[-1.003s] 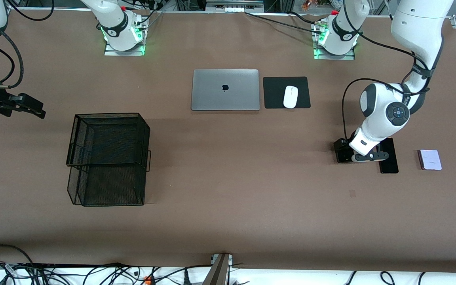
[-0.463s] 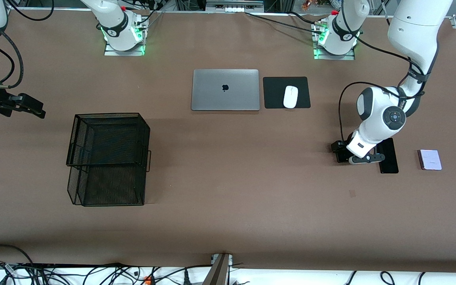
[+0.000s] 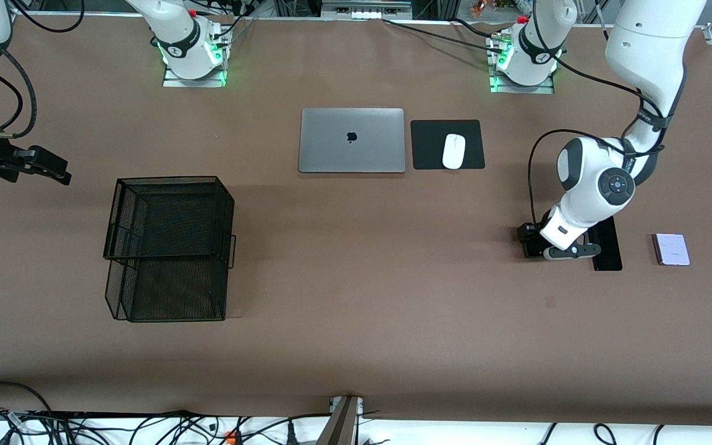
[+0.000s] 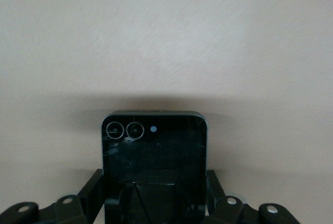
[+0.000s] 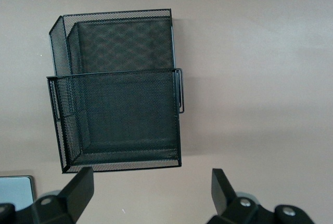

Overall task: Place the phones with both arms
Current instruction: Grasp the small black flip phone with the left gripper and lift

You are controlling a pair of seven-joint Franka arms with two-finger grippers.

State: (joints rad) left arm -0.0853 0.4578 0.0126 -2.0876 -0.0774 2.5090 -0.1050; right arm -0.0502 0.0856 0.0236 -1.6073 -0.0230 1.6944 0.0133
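Observation:
My left gripper is down at the table and shut on the small squarish black phone, with a finger against each side. In the front view my hand hides most of this phone. The long slim black phone lies flat right beside it, toward the left arm's end. The white-lavender phone lies farther toward that end. My right gripper is open and empty, and waits above the table at the right arm's end; it also shows in the right wrist view.
A black two-tier mesh basket stands toward the right arm's end and also shows in the right wrist view. A closed silver laptop lies mid-table near the bases. Beside it is a white mouse on a black pad.
My left arm's wrist has swung a little toward the right arm's end and the gripper has settled round the small black phone. The right arm has not moved.

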